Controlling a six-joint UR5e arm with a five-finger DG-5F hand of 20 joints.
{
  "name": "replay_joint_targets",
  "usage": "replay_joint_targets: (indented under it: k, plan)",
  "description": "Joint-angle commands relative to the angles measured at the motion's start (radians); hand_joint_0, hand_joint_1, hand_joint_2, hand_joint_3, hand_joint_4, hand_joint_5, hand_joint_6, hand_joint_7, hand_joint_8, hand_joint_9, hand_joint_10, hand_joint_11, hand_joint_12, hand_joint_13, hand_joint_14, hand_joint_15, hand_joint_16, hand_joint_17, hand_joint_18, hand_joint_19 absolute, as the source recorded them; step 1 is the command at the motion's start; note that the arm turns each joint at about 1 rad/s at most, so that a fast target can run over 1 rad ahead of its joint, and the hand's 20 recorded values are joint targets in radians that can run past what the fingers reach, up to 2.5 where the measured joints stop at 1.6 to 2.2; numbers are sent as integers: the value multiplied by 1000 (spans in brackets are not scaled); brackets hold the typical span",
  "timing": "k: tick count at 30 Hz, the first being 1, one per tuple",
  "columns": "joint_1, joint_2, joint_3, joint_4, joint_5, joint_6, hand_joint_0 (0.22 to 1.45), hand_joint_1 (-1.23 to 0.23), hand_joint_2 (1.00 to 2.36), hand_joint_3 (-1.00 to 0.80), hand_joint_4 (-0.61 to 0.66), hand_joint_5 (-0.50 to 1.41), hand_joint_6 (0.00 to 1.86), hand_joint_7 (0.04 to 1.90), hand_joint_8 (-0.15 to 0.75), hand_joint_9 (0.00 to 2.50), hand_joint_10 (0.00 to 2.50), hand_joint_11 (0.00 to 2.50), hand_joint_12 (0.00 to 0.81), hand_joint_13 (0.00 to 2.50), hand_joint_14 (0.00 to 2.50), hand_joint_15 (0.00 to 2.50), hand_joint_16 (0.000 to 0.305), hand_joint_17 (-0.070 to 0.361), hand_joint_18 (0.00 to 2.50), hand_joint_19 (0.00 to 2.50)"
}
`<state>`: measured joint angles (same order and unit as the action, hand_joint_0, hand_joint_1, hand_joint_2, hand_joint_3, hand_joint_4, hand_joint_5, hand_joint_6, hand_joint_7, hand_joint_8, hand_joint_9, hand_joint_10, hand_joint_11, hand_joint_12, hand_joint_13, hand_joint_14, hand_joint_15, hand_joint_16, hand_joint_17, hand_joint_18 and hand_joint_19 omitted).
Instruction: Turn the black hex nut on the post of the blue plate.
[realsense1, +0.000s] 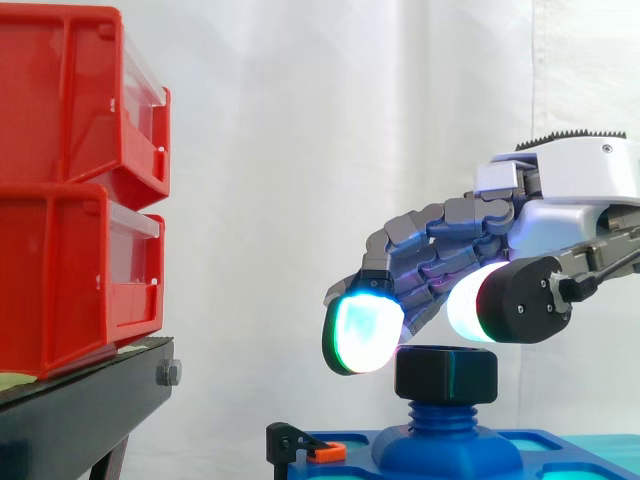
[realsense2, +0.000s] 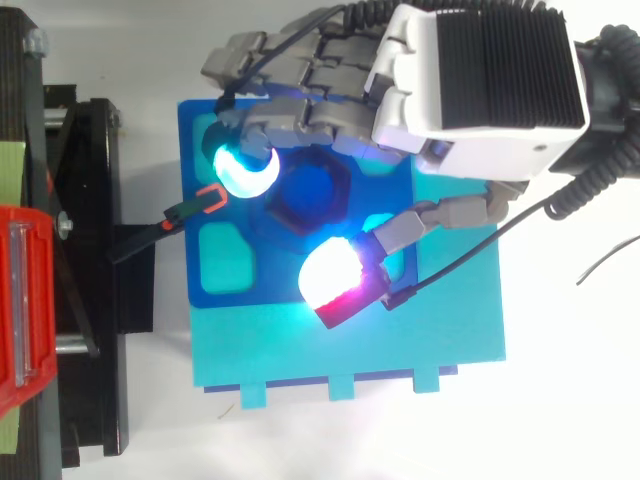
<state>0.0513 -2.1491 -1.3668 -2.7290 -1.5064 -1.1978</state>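
The black hex nut (realsense1: 445, 372) sits on the threaded blue post (realsense1: 443, 415) of the blue plate (realsense1: 560, 445). From above, the nut (realsense2: 305, 190) shows as a dark hexagon in the middle of the plate (realsense2: 215, 125). My hand (realsense1: 570, 190) comes in from the right and hovers just over the nut with its fingers bent but spread. One glowing fingertip (realsense1: 362, 335) hangs beside the nut's left edge. The thumb's pad (realsense1: 478, 302) sits just above its top. In the top view the fingertip (realsense2: 245, 165) and thumb pad (realsense2: 335, 275) straddle the nut without closing on it.
The blue plate rests on a larger cyan base (realsense2: 400, 330). A black clamp with an orange tip (realsense2: 205, 200) holds the plate's left edge. Two stacked red bins (realsense1: 70, 180) stand on the black stand (realsense1: 90, 400) at the left.
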Motion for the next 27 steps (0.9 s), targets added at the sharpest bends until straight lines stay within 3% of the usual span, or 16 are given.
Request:
replay_joint_targets:
  k: [1,9,21,27]
  plan:
    - [-5,0,0,0,0,0,451,-518,1000,-500,220,-207,504,950,266,281,3,83,360,367,7,164,60,136,347,554]
    - [-16,0,0,0,0,-2,450,-518,1000,-500,223,-207,504,951,266,279,4,87,361,368,7,160,60,135,344,557]
    - [-16,5,3,0,-2,-11,451,-517,1000,-500,219,-207,504,950,265,281,3,88,361,369,7,168,60,135,346,562]
    - [-5,5,18,-3,-3,-22,451,-517,1000,-500,221,-207,504,956,267,284,3,93,360,370,7,168,60,135,347,562]
